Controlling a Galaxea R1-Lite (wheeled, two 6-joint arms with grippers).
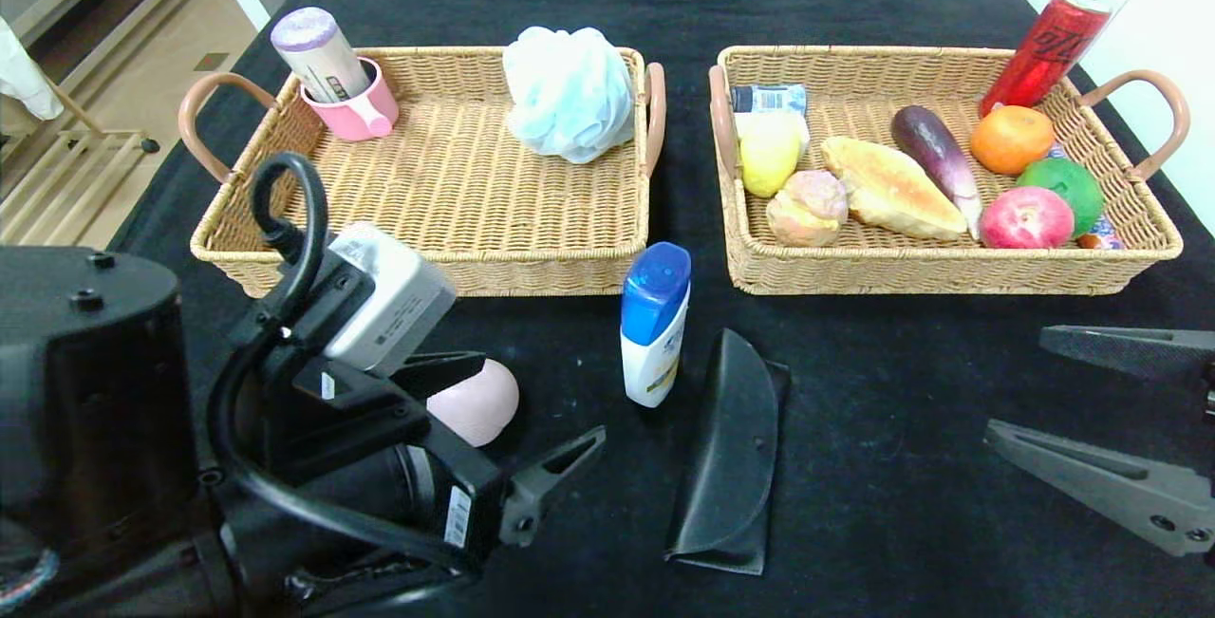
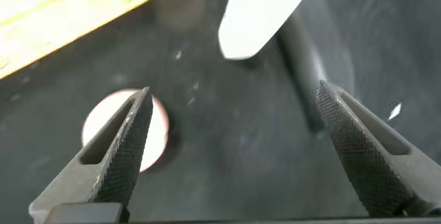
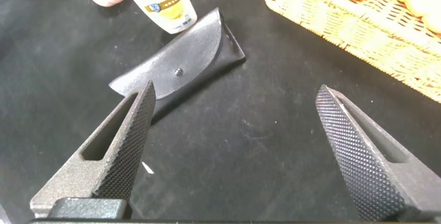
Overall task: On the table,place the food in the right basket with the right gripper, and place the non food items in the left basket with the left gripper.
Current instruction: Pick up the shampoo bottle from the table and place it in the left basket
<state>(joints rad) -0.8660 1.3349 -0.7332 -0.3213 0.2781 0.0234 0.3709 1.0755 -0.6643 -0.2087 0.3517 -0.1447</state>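
Observation:
On the black table lie a white shampoo bottle with a blue cap (image 1: 655, 324), a black glasses case (image 1: 731, 452) and a pink round object (image 1: 479, 402). My left gripper (image 1: 543, 395) hangs open low over the table, one finger beside the pink object (image 2: 160, 131), nothing between its jaws (image 2: 233, 89). The bottle (image 2: 258, 14) and the case (image 2: 310, 65) lie just beyond it. My right gripper (image 1: 1016, 383) is open and empty at the front right, over bare cloth (image 3: 236, 89); the case (image 3: 182, 62) lies beyond it.
The left basket (image 1: 427, 262) holds a pink cup with a tube (image 1: 346, 96) and a blue bath pouf (image 1: 570, 91). The right basket (image 1: 949, 271) holds bread, an eggplant, fruit and a red can (image 1: 1049, 44). The table's edges are at far left and right.

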